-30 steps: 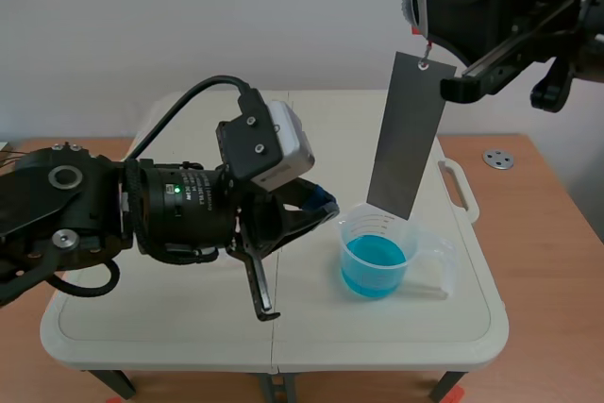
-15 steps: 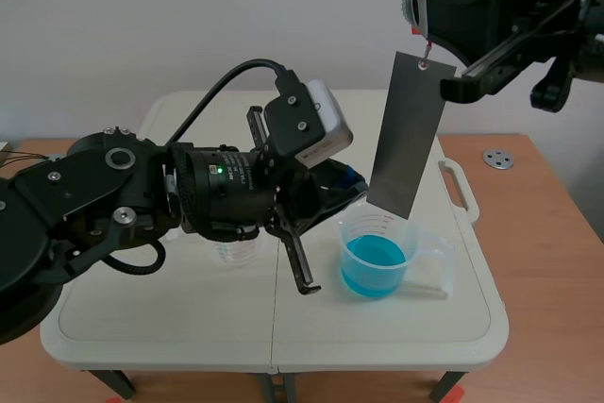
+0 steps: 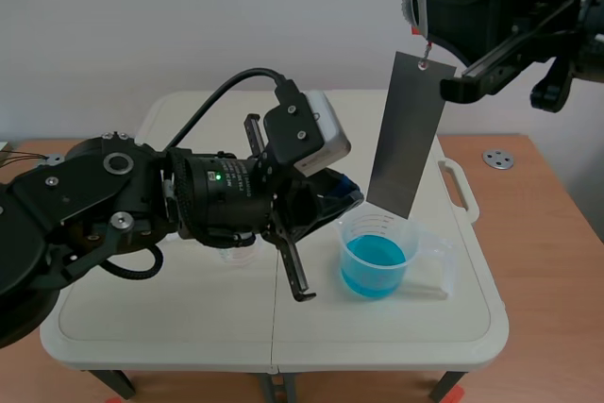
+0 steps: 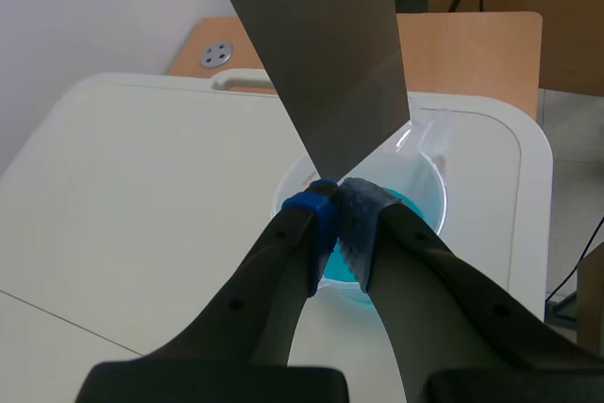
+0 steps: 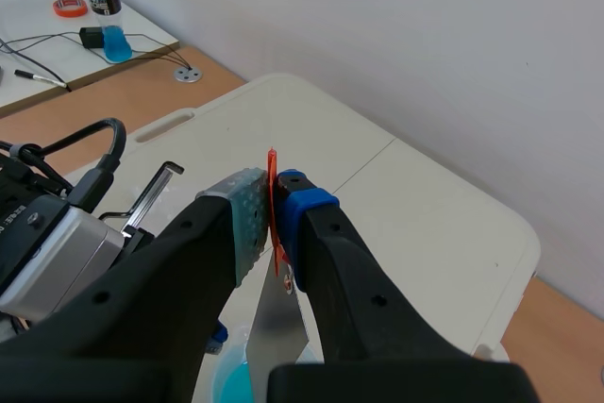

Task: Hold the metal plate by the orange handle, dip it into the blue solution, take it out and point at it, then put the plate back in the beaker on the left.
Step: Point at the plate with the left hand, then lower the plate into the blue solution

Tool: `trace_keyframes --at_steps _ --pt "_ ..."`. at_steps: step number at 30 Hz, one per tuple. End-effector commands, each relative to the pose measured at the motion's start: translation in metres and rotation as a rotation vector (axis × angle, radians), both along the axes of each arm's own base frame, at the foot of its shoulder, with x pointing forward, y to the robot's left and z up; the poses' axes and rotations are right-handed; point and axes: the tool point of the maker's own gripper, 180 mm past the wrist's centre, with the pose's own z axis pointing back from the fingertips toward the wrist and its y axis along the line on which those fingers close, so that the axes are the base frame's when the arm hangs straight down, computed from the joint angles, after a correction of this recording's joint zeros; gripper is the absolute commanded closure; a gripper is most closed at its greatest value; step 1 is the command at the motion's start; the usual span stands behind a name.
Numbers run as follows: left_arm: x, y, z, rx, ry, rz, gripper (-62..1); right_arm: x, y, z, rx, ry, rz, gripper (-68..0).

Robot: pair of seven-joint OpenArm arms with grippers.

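My right gripper is shut on the thin orange handle and stays raised at the scene's upper right. From it the grey metal plate hangs tilted, its lower edge just above the clear beaker of blue solution. My left gripper is shut on nothing. Its tips sit right at the plate's bottom corner, above the blue beaker. In the scene view it points at the plate's lower end. An empty clear beaker stands half hidden behind the left arm.
A black bent rod sticks down from the left arm. The white table has a moulded handle at its right rim. A small metal disc lies on the wooden surface beyond. A side desk carries a bottle.
My left arm has swung slightly right, bringing its shut gripper to the plate's lower end and uncovering the empty beaker. The right arm and plate have not moved.
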Motion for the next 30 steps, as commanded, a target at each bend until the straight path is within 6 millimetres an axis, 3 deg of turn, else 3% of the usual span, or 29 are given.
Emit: trace_keyframes --at_steps 1,16,21,30 --pt "0.000 -0.004 0.010 -0.026 -0.022 -0.010 -2.7 0.000 0.001 0.012 0.010 -0.043 0.011 -1.1" --pt "-0.005 0.004 0.006 -0.025 -0.027 -0.015 -2.7 0.000 0.001 0.012 0.010 -0.043 0.011 -1.1" --pt "-0.010 0.034 -0.002 -0.009 -0.044 0.032 -2.7 0.000 0.001 0.012 0.010 -0.043 0.011 -1.1" --pt "-0.035 0.103 0.008 -0.027 -0.042 0.137 -2.7 0.000 0.001 0.012 0.010 -0.043 0.011 -1.1"
